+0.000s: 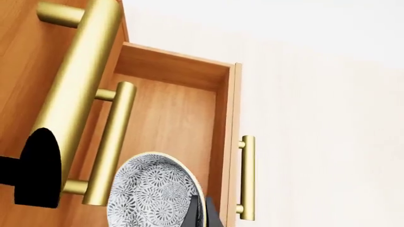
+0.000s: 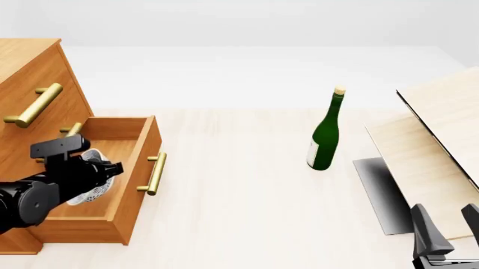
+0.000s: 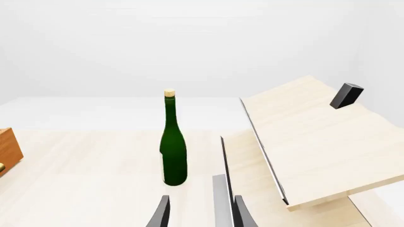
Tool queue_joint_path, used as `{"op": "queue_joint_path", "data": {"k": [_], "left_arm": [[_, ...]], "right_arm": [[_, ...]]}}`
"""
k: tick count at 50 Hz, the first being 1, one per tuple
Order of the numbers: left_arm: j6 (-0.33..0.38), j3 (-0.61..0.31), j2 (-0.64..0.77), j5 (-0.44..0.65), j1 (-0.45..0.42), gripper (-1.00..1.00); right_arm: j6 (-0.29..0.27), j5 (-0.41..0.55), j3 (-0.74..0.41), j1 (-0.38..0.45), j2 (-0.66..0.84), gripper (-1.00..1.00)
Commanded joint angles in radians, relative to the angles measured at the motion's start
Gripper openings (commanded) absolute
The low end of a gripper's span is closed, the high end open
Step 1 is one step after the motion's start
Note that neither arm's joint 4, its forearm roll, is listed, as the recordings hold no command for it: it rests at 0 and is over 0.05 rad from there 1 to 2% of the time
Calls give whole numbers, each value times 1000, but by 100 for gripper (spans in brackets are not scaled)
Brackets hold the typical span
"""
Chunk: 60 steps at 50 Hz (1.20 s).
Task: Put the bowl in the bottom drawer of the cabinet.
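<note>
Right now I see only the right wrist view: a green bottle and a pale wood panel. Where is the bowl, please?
Observer: The bowl is in the left gripper, above the open bottom drawer of the cabinet.
Operator: Is the bowl level?
Observer: No. In the left wrist view it is tilted, with the patterned inside showing.
Operator: Is something already in the drawer?
Observer: The drawer floor that shows is bare wood.
Operator: And my right gripper?
Observer: The right gripper is open near the table's front edge, beside the pale wood panel.
</note>
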Motion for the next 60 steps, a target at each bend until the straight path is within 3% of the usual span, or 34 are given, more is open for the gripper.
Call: {"op": "queue_joint_path", "data": {"k": [1, 7, 25, 60], "left_arm": [[50, 1, 32, -21, 28, -100], [70, -14, 6, 24, 34, -100], [122, -9, 51, -27, 77, -100], [99, 8, 76, -42, 78, -100]], "right_arm": [[0, 0, 0, 0, 0, 100], [0, 0, 0, 0, 0, 100], [0, 0, 0, 0, 0, 100], [0, 0, 0, 0, 0, 100]]}}
